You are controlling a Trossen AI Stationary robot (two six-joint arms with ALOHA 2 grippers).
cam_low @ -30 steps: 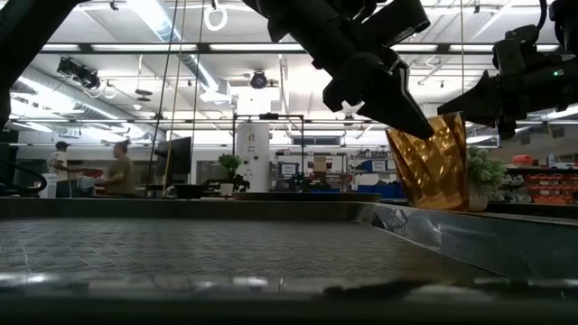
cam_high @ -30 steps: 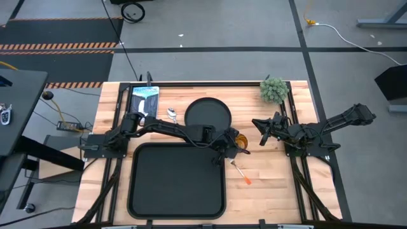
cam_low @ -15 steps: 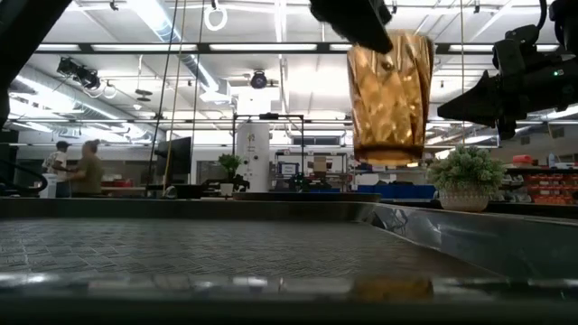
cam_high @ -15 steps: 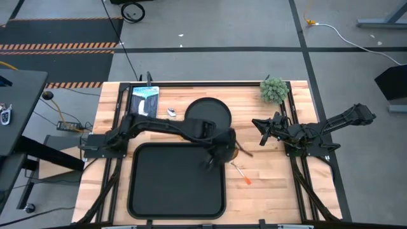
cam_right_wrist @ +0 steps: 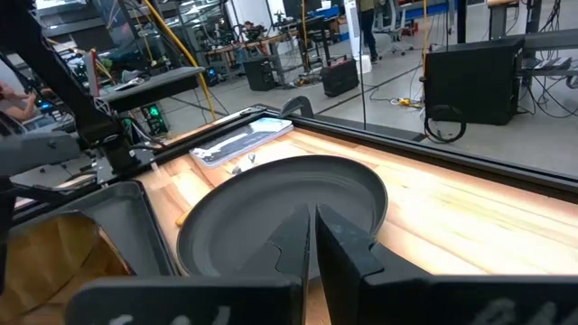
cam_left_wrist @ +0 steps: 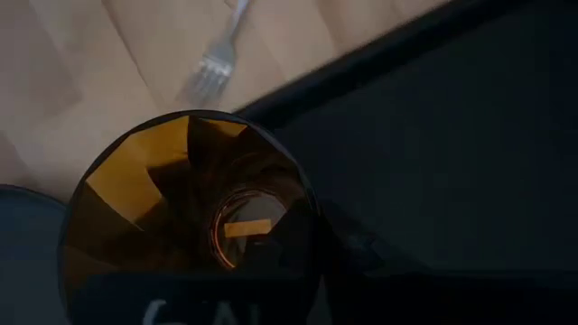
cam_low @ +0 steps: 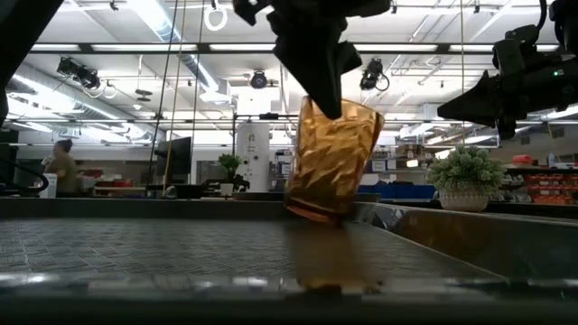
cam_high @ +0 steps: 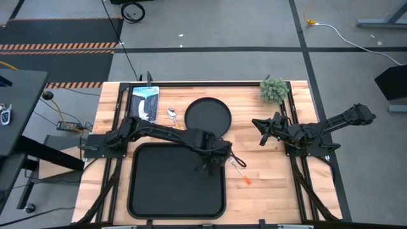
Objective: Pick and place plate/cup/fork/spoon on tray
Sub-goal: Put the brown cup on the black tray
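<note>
The cup (cam_low: 332, 161) was up high over the wood a moment ago, and now it has come down low over the tray (cam_high: 152, 191), near the tray's right edge. Going left to right: the spoon (cam_high: 172, 114) lies on the wood above the tray, and the plate (cam_high: 207, 116) sits just beside it, not on the tray yet. Then comes the left gripper (cam_high: 206, 159), with its fingers squeezed shut on the rim of the cup. From the low camera the cup leans to one side, and its bottom corner looks like it is touching or almost touching the tray floor. That is the worry: if the fingers let go while the cup is crooked, I think it could tip over and roll. The fork (cam_high: 240, 173) lies on the wood just past the tray's edge. Far on the right, the right gripper (cam_high: 262, 132) waits over the wood with its fingers closed on nothing.
</note>
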